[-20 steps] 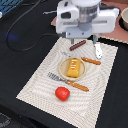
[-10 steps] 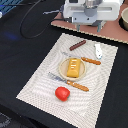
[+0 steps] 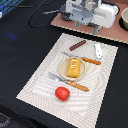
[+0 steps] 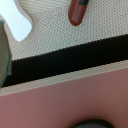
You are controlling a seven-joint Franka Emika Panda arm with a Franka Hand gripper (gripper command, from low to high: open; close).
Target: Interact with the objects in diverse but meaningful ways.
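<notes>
Tomato (image 3: 62,93) in exterior view only

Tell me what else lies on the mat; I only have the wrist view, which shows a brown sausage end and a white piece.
Observer: A red tomato sits on the mat, at the opposite end from the sausage.
Operator: Anything between them?
Observer: An orange-yellow ridged block rests on a round plate.
Operator: Any cutlery?
Observer: An orange-handled fork lies between plate and tomato.
</notes>
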